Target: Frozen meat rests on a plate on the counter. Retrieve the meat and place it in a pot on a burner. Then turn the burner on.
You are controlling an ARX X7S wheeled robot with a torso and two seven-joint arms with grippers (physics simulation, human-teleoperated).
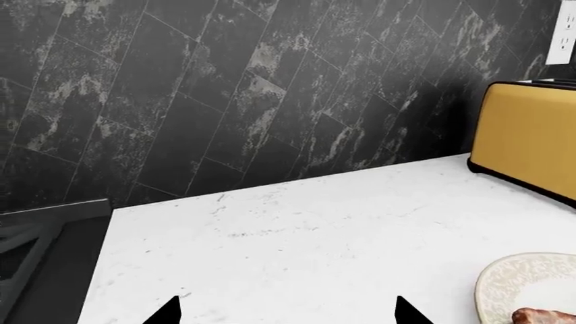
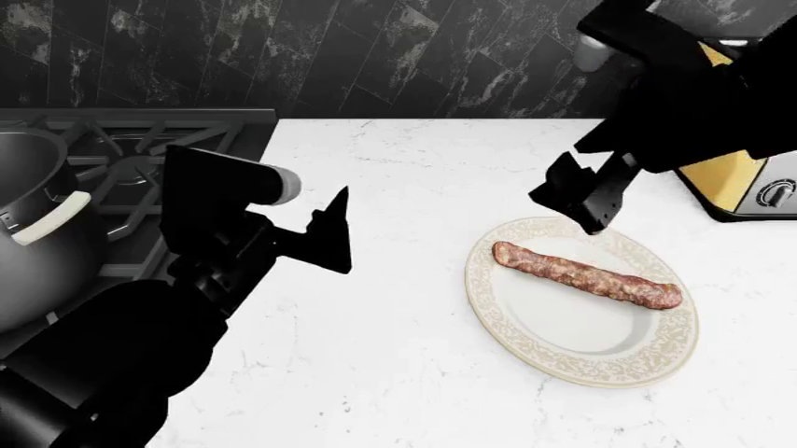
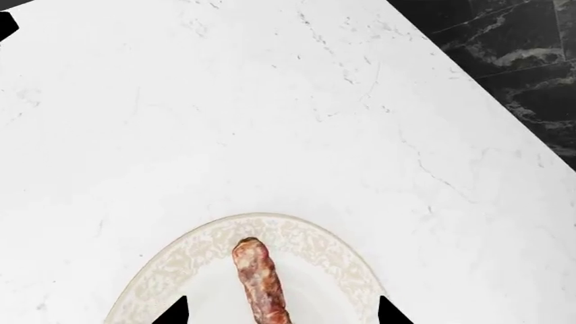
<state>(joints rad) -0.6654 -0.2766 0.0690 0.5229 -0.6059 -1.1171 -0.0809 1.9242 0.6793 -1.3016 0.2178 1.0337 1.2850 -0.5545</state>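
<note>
The meat (image 2: pixel 585 274), a long mottled reddish-brown sausage, lies across the cream plate (image 2: pixel 513 319) on the white counter (image 2: pixel 398 168). My right gripper (image 2: pixel 585 198) hangs open above the plate's far rim, near the meat's left end; in the right wrist view the meat (image 3: pixel 260 280) runs between the two open fingertips of that gripper (image 3: pixel 282 313), untouched. My left gripper (image 2: pixel 327 233) is open over bare counter, left of the plate, with nothing in it; its wrist view shows the plate's edge (image 1: pixel 504 283) and a tip of meat (image 1: pixel 543 315). The grey pot (image 2: pixel 32 233) stands on the stove at the left, over a burner hidden beneath it.
A yellow toaster (image 2: pixel 734 182) stands at the back right, close behind my right arm. The dark stove grate (image 2: pixel 125 140) borders the counter on the left. A black tiled wall (image 2: pixel 373 56) closes the back, with a white outlet (image 1: pixel 562 37) on it.
</note>
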